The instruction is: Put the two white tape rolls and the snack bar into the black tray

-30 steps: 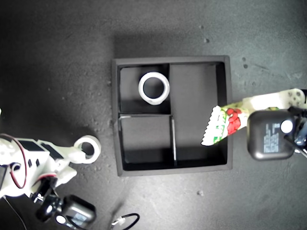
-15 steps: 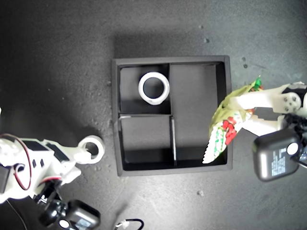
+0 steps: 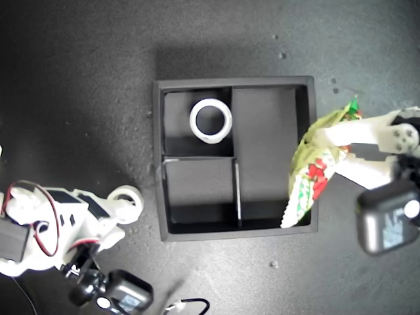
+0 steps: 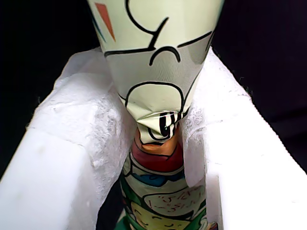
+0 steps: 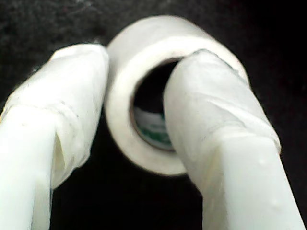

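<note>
Exterior view: the snack bar (image 3: 308, 172) hangs over the 3 o'clock wall of the black tray (image 3: 235, 237), its crimped end over the long compartment. One tape roll (image 3: 210, 120) lies in a small compartment; the other tape roll (image 3: 127, 198) sits outside, at 8 o'clock.
First wrist view: my first gripper (image 4: 158, 129) is clamped on the wrapper.
Second wrist view: my second gripper (image 5: 139, 105) pinches the outside roll's wall, one finger (image 5: 206, 100) through its hole.
</note>
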Tool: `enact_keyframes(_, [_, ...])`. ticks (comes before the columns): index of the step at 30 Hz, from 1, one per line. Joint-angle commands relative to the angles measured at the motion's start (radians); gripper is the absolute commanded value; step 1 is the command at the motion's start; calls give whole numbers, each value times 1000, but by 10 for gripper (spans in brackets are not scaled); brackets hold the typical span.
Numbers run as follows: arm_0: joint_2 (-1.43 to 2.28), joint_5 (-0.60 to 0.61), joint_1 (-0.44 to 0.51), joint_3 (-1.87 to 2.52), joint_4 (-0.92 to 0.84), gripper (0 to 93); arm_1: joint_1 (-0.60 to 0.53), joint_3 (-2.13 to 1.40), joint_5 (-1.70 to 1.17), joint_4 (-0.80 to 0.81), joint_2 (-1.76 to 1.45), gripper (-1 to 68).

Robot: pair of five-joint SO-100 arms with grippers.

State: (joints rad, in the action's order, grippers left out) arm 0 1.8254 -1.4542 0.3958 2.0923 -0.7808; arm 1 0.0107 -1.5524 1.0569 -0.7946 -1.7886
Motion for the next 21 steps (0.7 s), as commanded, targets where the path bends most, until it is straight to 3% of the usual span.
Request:
enact_keyframes(1, [-6,-23,8,-6,14,87,-41,95,-399,-15,-20,-6])
enact_keyframes(3, [-9,-32,9,0,14,87,-89,109,-661,-61,-17,-5])
enact_keyframes(6, [-11,-41,11,11,14,87,-121,71,-821,-106,-12,-3])
enact_keyframes(11, [-26,-49,14,18,14,87,-83,12,-644,-63,-11,-6])
enact_keyframes(15, [-63,-52,12,17,35,90,-78,-34,-696,-51,-11,-6])
enact_keyframes(21, [-143,-63,-5,21,89,84,-34,-104,-844,114,43,-4])
